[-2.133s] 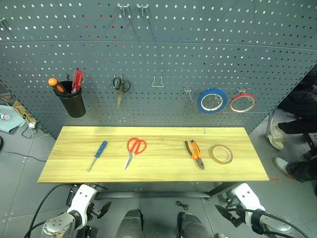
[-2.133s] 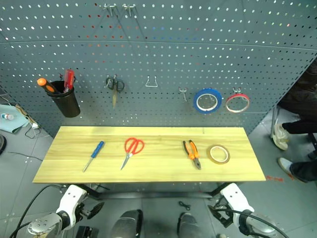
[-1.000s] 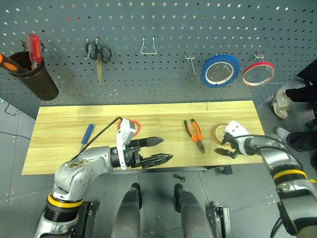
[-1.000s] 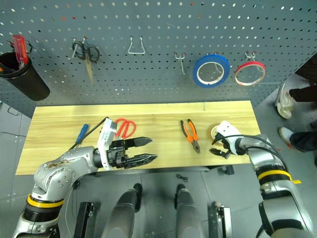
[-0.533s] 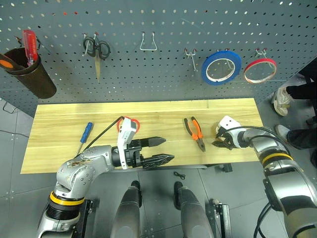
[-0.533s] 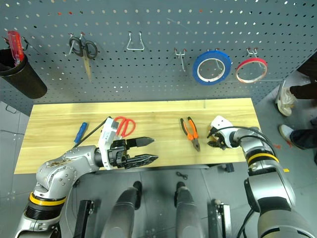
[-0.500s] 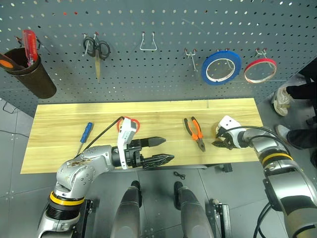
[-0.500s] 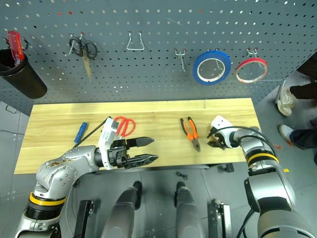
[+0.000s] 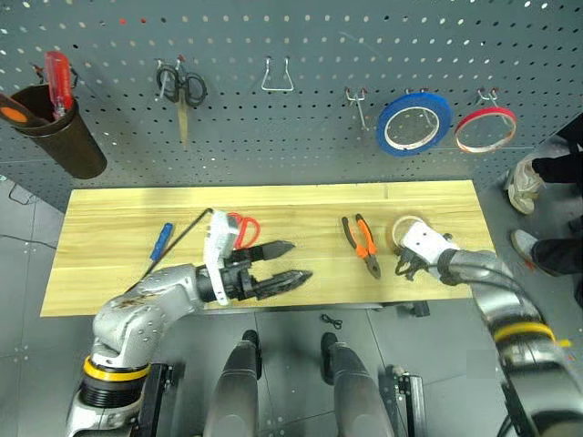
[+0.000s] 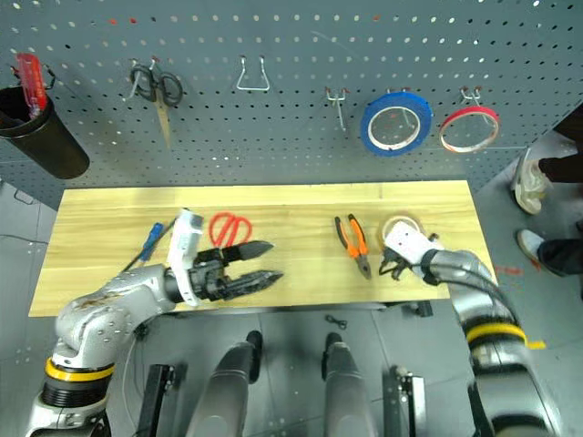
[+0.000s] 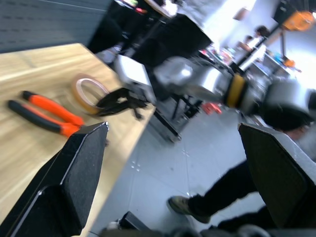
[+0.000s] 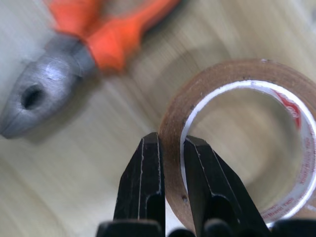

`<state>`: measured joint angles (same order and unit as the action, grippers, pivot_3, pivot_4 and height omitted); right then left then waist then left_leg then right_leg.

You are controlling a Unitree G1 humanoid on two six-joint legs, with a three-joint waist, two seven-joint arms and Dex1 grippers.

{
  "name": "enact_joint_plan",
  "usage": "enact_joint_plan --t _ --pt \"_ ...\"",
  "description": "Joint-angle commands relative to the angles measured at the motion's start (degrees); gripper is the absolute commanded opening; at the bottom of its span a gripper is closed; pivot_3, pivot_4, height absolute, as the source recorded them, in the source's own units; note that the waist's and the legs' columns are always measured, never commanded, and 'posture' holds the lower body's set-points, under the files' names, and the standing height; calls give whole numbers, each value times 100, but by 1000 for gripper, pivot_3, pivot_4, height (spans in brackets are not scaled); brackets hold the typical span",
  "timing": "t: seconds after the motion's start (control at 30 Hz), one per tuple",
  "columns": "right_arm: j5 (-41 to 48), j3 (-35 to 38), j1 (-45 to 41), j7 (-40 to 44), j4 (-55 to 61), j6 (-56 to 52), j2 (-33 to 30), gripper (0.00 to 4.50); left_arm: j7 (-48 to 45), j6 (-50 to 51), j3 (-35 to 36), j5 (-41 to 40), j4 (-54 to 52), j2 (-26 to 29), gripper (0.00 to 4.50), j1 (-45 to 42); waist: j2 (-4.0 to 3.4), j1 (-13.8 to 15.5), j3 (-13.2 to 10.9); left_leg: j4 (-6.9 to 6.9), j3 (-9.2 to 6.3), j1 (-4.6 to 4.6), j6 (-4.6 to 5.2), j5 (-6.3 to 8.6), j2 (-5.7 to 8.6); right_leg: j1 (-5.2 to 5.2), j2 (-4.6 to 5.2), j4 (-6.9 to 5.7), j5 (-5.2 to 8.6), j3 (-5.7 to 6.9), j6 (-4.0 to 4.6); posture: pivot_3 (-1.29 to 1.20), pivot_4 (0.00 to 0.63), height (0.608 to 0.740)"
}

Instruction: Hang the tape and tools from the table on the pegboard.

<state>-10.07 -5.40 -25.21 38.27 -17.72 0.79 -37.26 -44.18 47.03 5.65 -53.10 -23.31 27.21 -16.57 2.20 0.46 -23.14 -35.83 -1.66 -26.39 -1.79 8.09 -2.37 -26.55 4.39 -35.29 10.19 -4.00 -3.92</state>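
- Tape [image 12: 232,143]: tan ring at the right end of the table [image 9: 109,264], just right of the pliers [image 9: 362,244]. My right gripper [image 12: 173,153] pinches its wall, one finger outside, one inside the ring.
- From the head views the right gripper's white housing covers the near half of the roll, so I can't tell from there whether it sits flat or tipped. In the right wrist view the far edge of the ring is cut off.
- Pliers: orange-and-black handles, grey nose blurred in the right wrist view, lying apart from the tape.
- Left gripper [image 9: 282,264]: fingers spread wide, holding nothing, hanging over the table's near edge and pointing toward the pliers.
- Red scissors [image 9: 244,228]: partly hidden behind the left gripper's housing; I see just the handles.
- Blue screwdriver [image 9: 160,242]: on the table left of the scissors, tip hidden by a black cable.
- Pegboard [image 9: 301,118]: blue tape roll [image 9: 414,123], red tape roll [image 9: 485,130] and black scissors [image 9: 180,91] hang on hooks.
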Motion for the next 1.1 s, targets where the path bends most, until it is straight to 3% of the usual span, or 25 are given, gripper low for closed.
enact_joint_plan --t 0.03,0.13,0.2,0.37,0.63,0.87,0.93,1.1 --pt "-166 321 661 -546 3328 -577 311 243 929 250 928 -1263 -307 -79 4500 -168 0 -18 1 -2 -2 1 -1 0 -7 -5 -6 -8 1 1 0 143 391 740" --pt "-614 91 644 -853 4444 -693 625 243 1630 222 1295 -1936 -268 -169 4500 -401 0 2 1 -5 -4 6 -22 -12 -8 -11 -8 -27 0 1 1 150 384 740" --pt "-1008 -111 205 -1172 4518 -508 841 243 2048 57 1444 -2235 -198 -292 4500 -602 6 20 6 -10 -4 7 -36 -21 -5 -5 -6 -30 0 2 0 159 365 740" --pt "-1136 -219 -561 -1478 3661 -253 1032 243 2282 -69 1432 -2334 -159 -275 4500 -726 18 78 15 -8 -3 -1 -36 -49 1 21 -4 24 -7 3 38 176 351 740" --pt "-894 -52 -1025 -1536 2300 -201 987 243 2397 -190 1391 -2450 -224 -166 4500 -814 24 242 18 14 -8 -12 -33 -50 8 17 0 29 -23 3 1 204 345 740" --pt "-799 -81 -1220 -1667 1868 -229 1066 243 2394 -215 1343 -2478 -227 -128 4500 -813 24 252 19 13 -10 -11 -34 -50 6 17 -3 28 -23 5 0 210 342 740" --pt "-720 -67 -1266 -1654 1766 -228 1105 1266 2360 -211 1331 -2463 -184 -111 4500 -846 24 253 19 13 -10 -11 -34 -50 7 17 -2 28 -24 5 0 210 342 740" --pt "-605 -46 -993 -1502 1959 -211 1009 3023 2264 -165 1291 -2451 -142 -48 4500 -846 24 260 19 13 -11 -11 -34 -50 7 17 -2 27 -24 5 0 201 354 740"
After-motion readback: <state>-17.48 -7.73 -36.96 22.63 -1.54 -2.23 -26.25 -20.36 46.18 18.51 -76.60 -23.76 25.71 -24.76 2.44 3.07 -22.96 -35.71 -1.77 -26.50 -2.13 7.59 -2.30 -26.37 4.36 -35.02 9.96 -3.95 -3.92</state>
